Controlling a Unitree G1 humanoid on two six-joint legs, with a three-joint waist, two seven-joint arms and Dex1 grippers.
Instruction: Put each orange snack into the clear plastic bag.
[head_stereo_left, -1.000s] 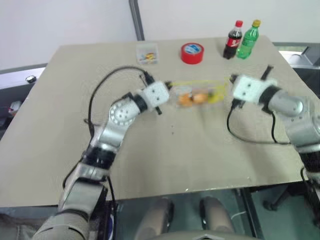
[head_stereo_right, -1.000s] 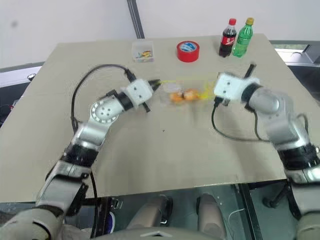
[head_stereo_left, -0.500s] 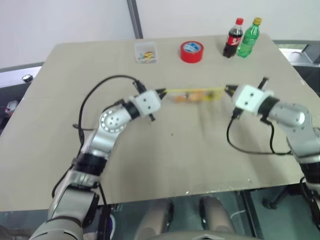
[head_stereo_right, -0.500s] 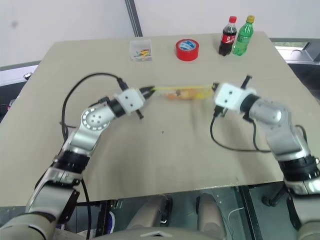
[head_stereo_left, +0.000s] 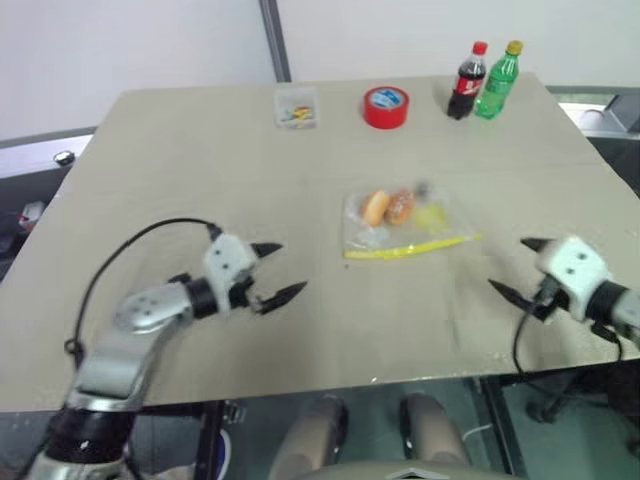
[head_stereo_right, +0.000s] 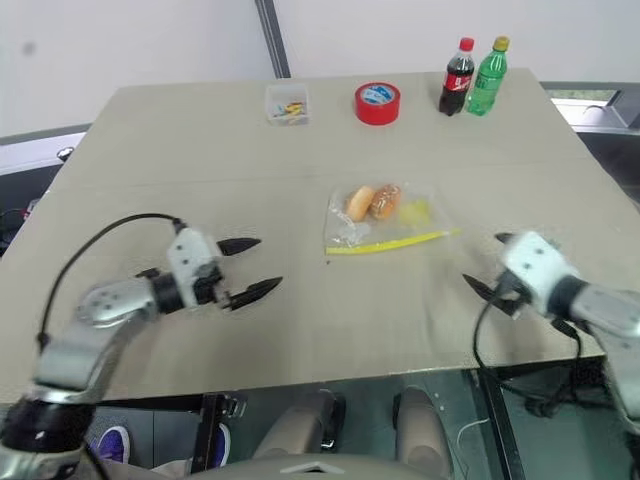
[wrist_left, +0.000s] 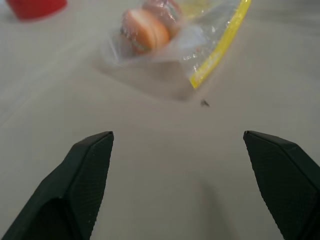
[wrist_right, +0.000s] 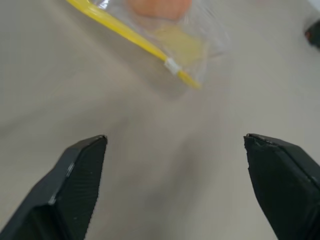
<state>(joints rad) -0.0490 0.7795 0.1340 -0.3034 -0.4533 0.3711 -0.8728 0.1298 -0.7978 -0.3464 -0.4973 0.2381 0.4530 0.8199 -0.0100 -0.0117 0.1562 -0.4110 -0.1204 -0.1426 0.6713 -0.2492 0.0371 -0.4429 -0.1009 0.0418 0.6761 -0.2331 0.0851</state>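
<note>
Left gripper: fingers spread wide, empty, low over the tan table, aimed toward the clear plastic bag, which lies flat well ahead and to its right. Inside the bag, both orange snacks, side by side; yellow seal strip apparently pressed shut, though hard to confirm. Right gripper: likewise released and empty, bag ahead to its left. Task probably complete.
</note>
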